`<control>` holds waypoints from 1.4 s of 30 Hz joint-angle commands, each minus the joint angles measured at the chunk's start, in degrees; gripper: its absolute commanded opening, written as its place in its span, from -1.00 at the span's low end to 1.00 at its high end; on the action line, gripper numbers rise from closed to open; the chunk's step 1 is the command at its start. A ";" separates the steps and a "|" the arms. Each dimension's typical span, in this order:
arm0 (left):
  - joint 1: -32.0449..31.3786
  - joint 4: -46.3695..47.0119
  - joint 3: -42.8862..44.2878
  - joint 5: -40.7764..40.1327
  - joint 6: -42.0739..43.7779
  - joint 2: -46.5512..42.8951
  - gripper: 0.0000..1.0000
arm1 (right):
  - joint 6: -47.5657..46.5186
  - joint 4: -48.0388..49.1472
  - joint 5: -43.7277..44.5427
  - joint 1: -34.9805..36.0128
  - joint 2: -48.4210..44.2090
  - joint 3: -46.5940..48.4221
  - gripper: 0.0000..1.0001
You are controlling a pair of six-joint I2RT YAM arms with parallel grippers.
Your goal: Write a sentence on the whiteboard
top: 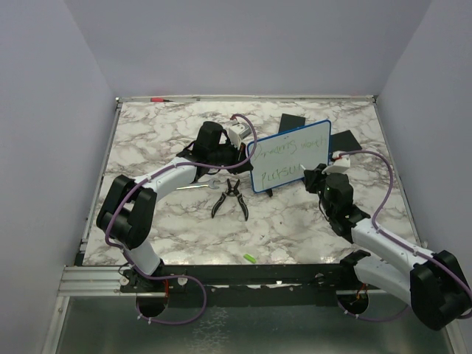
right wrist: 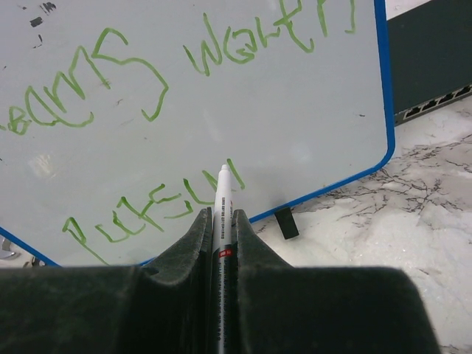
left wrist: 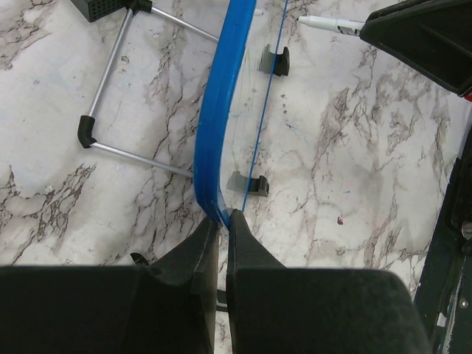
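Observation:
The whiteboard stands nearly upright on small black feet, its blue frame seen edge-on in the left wrist view. My left gripper is shut on the frame's left edge. The sentence is a green scrawl in two lines on the white face. In front of the board, my right gripper is shut on a white marker. The marker's tip is at the end of the lower line; contact with the face is unclear.
Black pliers and a silver wrench lie in front of the board. Flat black boxes sit behind it. A small green cap rests near the front edge. A metal frame with black ends lies behind the board.

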 commanded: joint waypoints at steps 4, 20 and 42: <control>-0.65 -2.02 0.47 -2.15 1.75 1.02 -1.00 | -1.12 4.14 0.17 -0.16 1.10 -0.48 -0.98; -0.61 -2.07 0.47 -2.06 1.77 1.01 -1.00 | -1.05 7.75 0.31 -0.16 3.81 -0.63 -0.98; -0.62 -2.07 0.47 -2.06 1.82 1.12 -1.00 | -1.17 9.52 0.99 -0.16 5.85 -0.73 -0.98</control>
